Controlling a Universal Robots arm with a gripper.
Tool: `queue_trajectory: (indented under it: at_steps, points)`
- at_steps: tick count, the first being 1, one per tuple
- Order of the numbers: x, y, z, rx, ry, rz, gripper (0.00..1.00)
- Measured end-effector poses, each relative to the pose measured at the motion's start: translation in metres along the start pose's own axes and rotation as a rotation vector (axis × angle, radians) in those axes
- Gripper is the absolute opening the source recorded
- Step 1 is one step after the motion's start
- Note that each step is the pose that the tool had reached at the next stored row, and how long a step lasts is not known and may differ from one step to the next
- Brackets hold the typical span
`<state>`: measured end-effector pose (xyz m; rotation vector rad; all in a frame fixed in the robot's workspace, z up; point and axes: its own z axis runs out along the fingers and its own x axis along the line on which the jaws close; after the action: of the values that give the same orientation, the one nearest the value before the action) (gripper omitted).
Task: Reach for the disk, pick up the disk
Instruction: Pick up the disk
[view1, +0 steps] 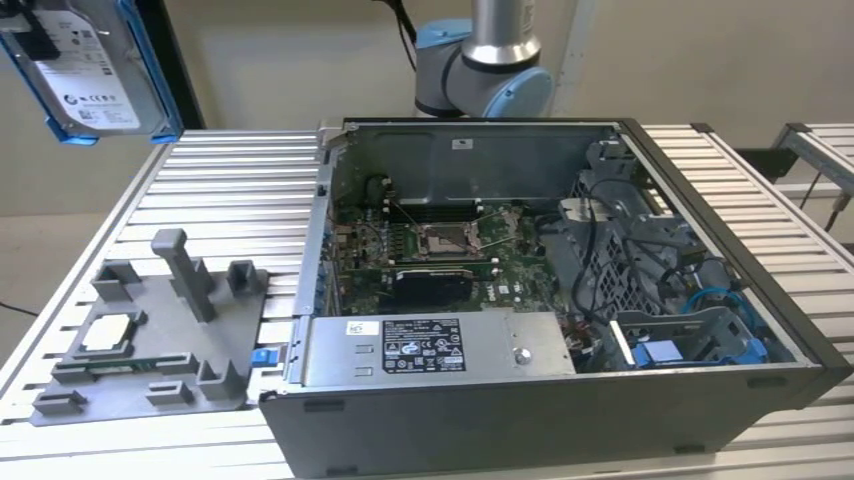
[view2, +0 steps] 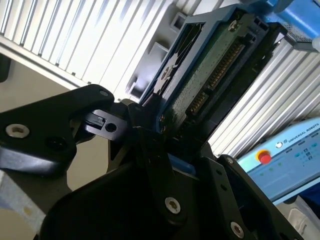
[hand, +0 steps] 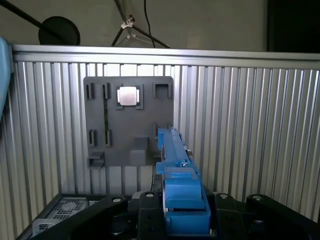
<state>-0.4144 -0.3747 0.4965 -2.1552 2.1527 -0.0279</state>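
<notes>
The disk (view1: 96, 80), a silver-grey drive with a white label and bright blue rails, hangs high in the air at the exterior view's far left, above the table's back corner. My gripper (view2: 159, 122) is shut on it, its black fingers (view2: 150, 150) clamping the drive's upper end. In the second wrist view the disk (view2: 210, 65) shows its green circuit board and connector. Seen edge-on in the first wrist view, the disk (hand: 176, 160) rises as a blue rail from between the jaws of the gripper (hand: 182, 212).
The open computer case (view1: 534, 300) takes up the middle and right of the ribbed aluminium table (view1: 227, 190). A grey fixture plate (view1: 147, 350) with posts and a small square CPU chip (view1: 107, 335) lies at the left. The arm's base (view1: 481, 70) stands behind the case.
</notes>
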Motion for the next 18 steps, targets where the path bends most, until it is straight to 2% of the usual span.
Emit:
queue_trajectory:
  at_steps: [6, 18]
  points:
    - [0.0001, -0.0125, 0.0010, -0.0003, 0.0000, 0.000, 0.00]
    - [0.0001, -0.0311, 0.0025, -0.0002, 0.0000, 0.000, 0.00]
